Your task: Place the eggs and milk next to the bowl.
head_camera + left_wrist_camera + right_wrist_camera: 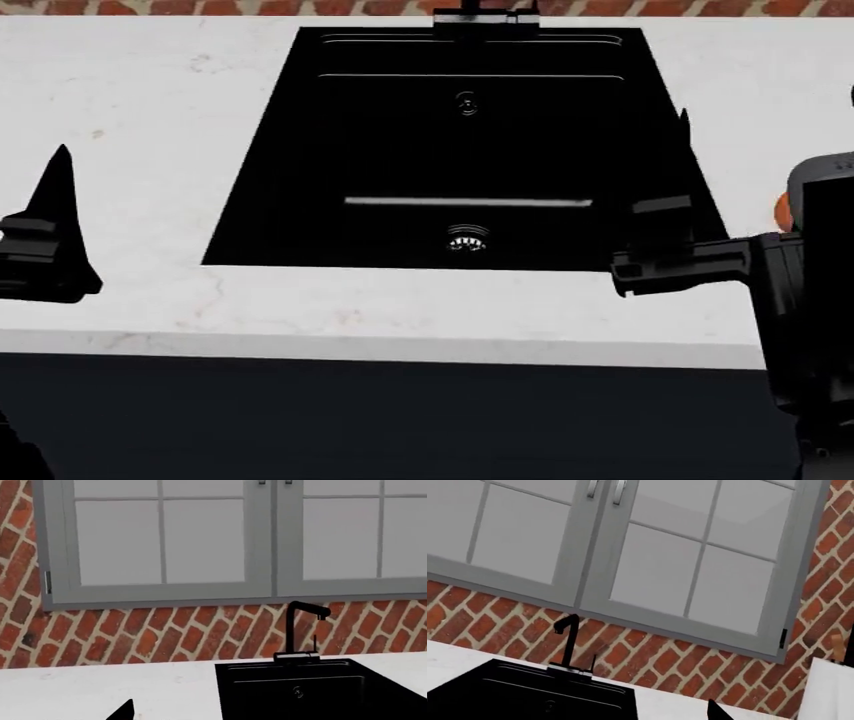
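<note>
Only a sliver of an orange-brown egg (783,208) shows on the white counter, at the head view's right edge behind my right arm. The milk and the bowl are out of view. My left gripper (56,175) hovers over the counter left of the black sink (467,150). My right gripper (678,150) hangs over the sink's right rim. Each wrist view shows just one dark fingertip, the left gripper's fingertip (123,712) and the right gripper's fingertip (717,712), well off centre. Both grippers look open and hold nothing.
A black faucet (297,630) stands behind the sink, against a red brick wall (167,635) under grey cabinets (167,540). A white thing (830,690), cut off by the right wrist view's edge, stands on the counter; I cannot tell what it is. The counter's front edge (400,345) runs close.
</note>
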